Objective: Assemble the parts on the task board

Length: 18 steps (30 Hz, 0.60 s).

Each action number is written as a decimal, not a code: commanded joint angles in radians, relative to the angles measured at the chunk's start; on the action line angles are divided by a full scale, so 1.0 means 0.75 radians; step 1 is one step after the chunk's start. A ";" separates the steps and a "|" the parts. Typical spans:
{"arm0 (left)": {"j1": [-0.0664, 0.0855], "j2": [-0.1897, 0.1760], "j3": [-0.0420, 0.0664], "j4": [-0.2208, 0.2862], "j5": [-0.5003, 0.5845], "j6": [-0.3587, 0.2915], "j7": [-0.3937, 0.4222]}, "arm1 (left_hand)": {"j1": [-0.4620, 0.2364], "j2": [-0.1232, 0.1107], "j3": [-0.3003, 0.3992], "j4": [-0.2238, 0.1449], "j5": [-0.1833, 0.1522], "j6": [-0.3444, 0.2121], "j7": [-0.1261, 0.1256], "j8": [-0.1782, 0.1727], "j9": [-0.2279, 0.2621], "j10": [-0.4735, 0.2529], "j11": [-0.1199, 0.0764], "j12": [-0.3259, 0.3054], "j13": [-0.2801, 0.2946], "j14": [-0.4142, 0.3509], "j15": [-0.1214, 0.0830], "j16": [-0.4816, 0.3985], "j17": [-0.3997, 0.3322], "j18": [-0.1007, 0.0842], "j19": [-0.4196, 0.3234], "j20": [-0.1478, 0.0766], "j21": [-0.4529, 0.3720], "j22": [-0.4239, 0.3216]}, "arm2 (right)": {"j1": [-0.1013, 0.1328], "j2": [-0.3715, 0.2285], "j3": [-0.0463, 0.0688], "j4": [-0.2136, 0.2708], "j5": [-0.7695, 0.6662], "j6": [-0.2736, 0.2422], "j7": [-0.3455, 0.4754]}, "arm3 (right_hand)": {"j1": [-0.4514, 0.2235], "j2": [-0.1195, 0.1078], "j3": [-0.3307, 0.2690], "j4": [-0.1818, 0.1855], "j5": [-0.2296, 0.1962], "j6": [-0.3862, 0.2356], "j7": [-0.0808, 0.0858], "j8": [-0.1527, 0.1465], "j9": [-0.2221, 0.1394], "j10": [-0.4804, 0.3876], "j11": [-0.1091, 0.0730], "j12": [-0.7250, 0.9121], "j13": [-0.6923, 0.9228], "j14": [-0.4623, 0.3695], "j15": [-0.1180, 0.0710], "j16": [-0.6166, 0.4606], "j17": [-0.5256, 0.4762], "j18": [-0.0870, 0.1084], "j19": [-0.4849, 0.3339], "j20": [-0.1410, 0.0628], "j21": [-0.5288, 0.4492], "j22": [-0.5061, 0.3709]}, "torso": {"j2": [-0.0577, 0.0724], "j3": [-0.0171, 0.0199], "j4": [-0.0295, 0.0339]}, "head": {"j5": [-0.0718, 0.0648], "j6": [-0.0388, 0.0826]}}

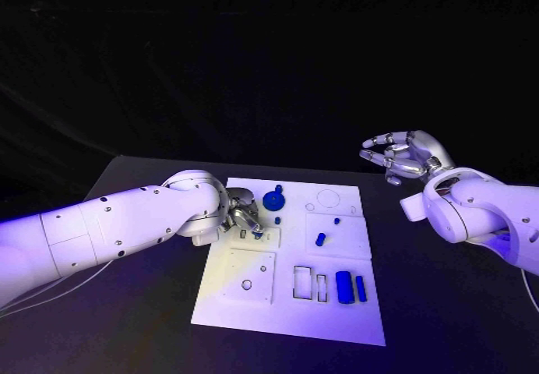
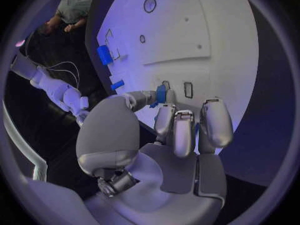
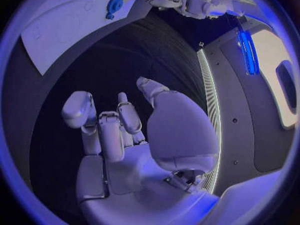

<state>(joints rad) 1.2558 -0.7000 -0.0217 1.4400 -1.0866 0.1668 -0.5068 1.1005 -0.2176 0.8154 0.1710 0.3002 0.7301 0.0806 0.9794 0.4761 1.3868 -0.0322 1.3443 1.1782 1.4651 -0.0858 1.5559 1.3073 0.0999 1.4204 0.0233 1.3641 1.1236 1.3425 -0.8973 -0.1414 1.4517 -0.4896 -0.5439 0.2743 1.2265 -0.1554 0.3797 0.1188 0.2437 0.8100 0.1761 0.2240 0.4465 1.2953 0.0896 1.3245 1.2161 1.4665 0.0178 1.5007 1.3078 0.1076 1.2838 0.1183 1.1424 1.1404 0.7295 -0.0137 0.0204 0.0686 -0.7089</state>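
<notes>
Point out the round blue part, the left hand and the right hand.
round blue part [image 1: 274, 202]: head view, middle of its disc.
left hand [image 1: 243, 217]: head view, middle of the hand over the board.
right hand [image 1: 402, 153]: head view, palm, raised off the table.

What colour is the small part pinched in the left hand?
Blue; the part in the left hand shows best in the left wrist view.
</notes>
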 commanded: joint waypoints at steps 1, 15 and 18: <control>-0.006 0.000 -0.005 0.002 -0.024 0.052 -0.001 | -0.003 0.017 0.124 -0.126 0.005 0.070 -0.061 0.009 0.219 0.002 -0.008 0.006 0.002 0.131 -0.013 0.006 0.312 -0.018 -0.001 -0.011 -0.003 -0.002 | -0.001 0.000 0.000 0.001 -0.007 0.018 0.012 | -0.005 0.007 -0.002 0.009 0.004 -0.003 -0.002 0.008 -0.002 0.004 -0.001 -0.001 -0.001 0.063 -0.006 -0.004 0.020 0.008 -0.008 0.000 -0.008 -0.002 | -0.001 -0.0005 0.0001 | 0.000 -0.001; -0.007 -0.004 -0.005 0.002 -0.035 0.079 -0.004 | -0.008 0.018 0.121 -0.125 0.005 0.074 -0.064 0.015 0.223 0.003 -0.010 0.006 0.002 0.132 -0.014 0.007 0.314 -0.018 -0.001 -0.012 -0.002 0.000 | -0.001 -0.001 0.000 0.000 -0.006 0.018 0.014 | -0.005 0.007 -0.002 0.009 0.004 -0.003 -0.002 0.008 -0.002 0.004 -0.001 -0.001 -0.001 0.063 -0.006 -0.004 0.020 0.008 -0.008 0.000 -0.008 -0.002 | -0.001 0.0003 0.0000 | -0.001 -0.005; -0.007 -0.005 -0.005 0.003 -0.038 0.084 -0.004 | -0.009 0.019 0.120 -0.124 0.005 0.075 -0.065 0.016 0.224 0.003 -0.010 0.007 0.003 0.132 -0.015 0.006 0.313 -0.018 -0.001 -0.013 -0.003 -0.001 | -0.001 -0.001 0.000 0.000 -0.006 0.018 0.014 | -0.005 0.007 -0.002 0.009 0.004 -0.003 -0.002 0.008 -0.002 0.004 -0.001 -0.001 -0.001 0.063 -0.006 -0.004 0.020 0.008 -0.008 0.000 -0.008 -0.002 | 0.000 0.0001 -0.0007 | 0.000 -0.004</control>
<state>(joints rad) 1.2553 -0.7042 -0.0223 1.4415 -1.1046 0.1948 -0.5053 1.0969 -0.2135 0.8154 0.1709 0.2992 0.7302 0.0806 0.9851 0.4833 1.3905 -0.0357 1.3443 1.1797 1.4686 -0.0893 1.5559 1.3073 0.0999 1.4204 0.0234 1.3641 1.1236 1.3424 -0.8980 -0.1413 1.4513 -0.4896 -0.5439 0.2751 1.2265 -0.1554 0.3797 0.1188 0.2437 0.8100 0.1761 0.2240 0.4465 1.2953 0.0896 1.3245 1.2162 1.4666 0.0179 1.5007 1.3076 0.1076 1.2838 0.1183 1.1424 1.1404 0.7290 -0.0138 0.0204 0.0679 -0.7121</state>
